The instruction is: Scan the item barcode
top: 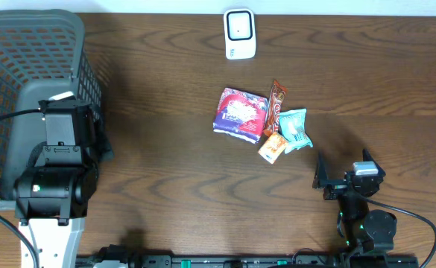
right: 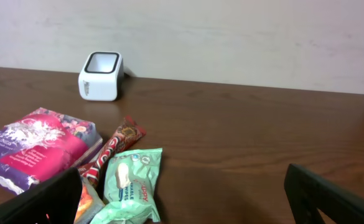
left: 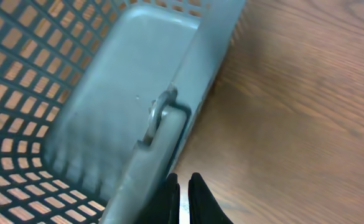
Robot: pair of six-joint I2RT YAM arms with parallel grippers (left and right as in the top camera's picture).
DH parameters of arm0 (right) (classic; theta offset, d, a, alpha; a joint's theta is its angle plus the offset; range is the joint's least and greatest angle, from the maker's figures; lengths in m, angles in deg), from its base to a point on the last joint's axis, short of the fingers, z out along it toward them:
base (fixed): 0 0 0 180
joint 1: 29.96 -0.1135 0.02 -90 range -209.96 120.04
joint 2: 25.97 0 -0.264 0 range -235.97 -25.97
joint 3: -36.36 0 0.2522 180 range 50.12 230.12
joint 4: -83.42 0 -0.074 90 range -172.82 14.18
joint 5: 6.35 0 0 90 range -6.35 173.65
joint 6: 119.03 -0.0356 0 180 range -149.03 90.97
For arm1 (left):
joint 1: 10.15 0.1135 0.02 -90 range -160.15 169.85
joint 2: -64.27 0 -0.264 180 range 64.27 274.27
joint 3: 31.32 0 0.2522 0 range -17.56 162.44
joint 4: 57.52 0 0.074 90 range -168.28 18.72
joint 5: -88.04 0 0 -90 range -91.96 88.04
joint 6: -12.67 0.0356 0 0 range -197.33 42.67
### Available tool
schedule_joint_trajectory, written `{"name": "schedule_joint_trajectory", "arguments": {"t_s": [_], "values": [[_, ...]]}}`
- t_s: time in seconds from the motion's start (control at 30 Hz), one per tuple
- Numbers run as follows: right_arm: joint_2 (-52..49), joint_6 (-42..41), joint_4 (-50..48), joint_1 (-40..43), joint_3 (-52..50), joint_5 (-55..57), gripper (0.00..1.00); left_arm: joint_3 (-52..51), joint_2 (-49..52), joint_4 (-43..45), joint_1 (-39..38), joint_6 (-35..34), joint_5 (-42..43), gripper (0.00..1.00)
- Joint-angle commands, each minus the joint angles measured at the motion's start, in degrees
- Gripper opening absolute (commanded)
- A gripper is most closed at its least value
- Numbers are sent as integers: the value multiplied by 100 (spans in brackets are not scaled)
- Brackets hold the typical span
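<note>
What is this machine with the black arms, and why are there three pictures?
It is a robot with two arms at a wooden table. Each arm ends in a gripper, which is two fingers that pinch like tongs.

One picture looks down from above. The other two come from small cameras on the wrists, so each shows that arm's own fingers.

The left gripper is pinched shut right by the rim of the grey basket, and nothing shows between its fingers. The right gripper is wide open and empty, facing the snacks.

On the table lie a purple packet, a red-brown bar, a mint-green packet and a small orange packet, all bunched together. The white box at the far side is the barcode scanner.
</note>
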Motion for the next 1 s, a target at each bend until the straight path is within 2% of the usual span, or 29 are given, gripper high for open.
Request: {"name": "schedule_joint_trajectory", "arguments": {"t_s": [0.0,0.1,0.23,0.33,0.43,0.47,0.73,0.77,0.83,0.97], "values": [[9,42,24,-50,-4,7,99,-2,4,15,35,101,-608,8],[9,42,24,-50,-4,7,99,-2,4,17,35,98,-846,8],[9,42,24,-50,-4,7,99,-2,-9,219,35,96,-673,8],[9,42,24,-50,-4,7,99,31,-76,426,33,96,-72,10],[9,42,24,-50,-4,7,99,116,-219,627,35,98,789,17],[9,44,24,-50,-4,7,99,153,-297,710,35,96,1134,22],[9,44,24,-50,-4,7,99,192,-1093,850,35,94,2898,26],[9,44,24,-50,-4,7,99,192,-1226,772,35,94,3141,37],[9,42,24,-50,-4,7,99,192,-1484,601,35,94,3515,50],[9,44,24,-50,-4,7,99,190,-1906,136,35,94,3622,69]]}}
